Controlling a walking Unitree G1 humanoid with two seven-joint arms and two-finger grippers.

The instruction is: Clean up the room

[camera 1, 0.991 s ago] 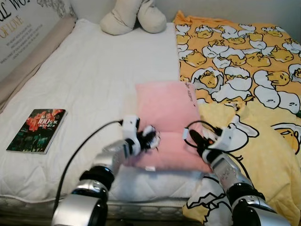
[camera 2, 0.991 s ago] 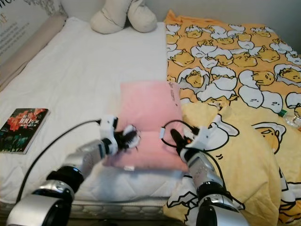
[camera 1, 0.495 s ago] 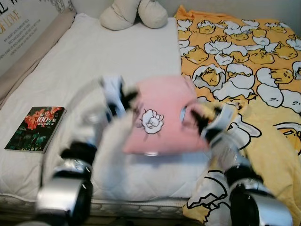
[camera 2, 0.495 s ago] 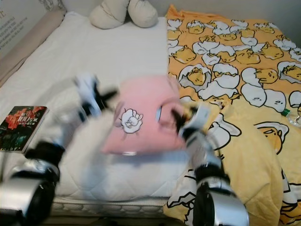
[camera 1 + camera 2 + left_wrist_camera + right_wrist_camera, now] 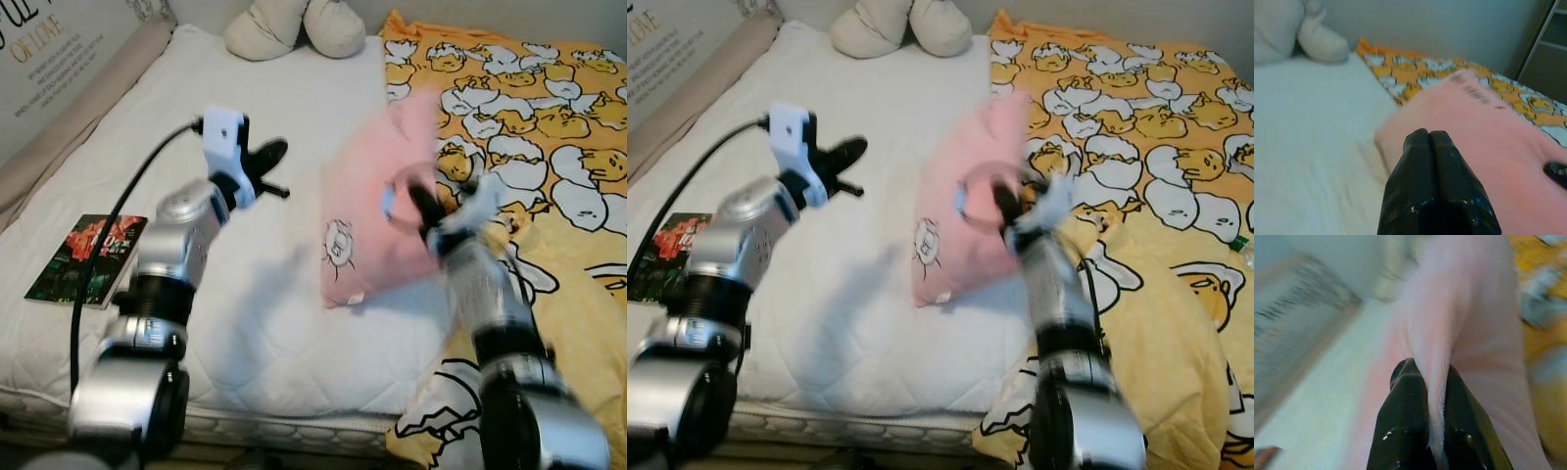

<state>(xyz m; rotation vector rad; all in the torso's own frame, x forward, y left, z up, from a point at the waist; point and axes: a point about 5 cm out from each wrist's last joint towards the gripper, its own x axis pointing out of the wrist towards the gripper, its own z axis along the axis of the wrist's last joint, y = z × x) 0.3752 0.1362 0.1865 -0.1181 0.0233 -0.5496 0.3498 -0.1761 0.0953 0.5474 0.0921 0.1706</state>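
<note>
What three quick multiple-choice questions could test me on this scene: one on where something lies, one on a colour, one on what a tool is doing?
1. Where does the book lie?
A. on the white mattress, at the robot's left
B. on the yellow duvet
C. on the floor

2. What colour is the pillow held up over the bed?
A. white
B. pink
C. green

3. What is the right tool doing?
A. hanging open
B. resting shut on the book
C. pinching the pillow's edge

Answers:
1 A: the book sits on the white sheet near the left arm.
2 B: the cover is plainly pink.
3 C: the right wrist view shows pink fabric clamped between its fingers; the left tool is shut on nothing.
</note>
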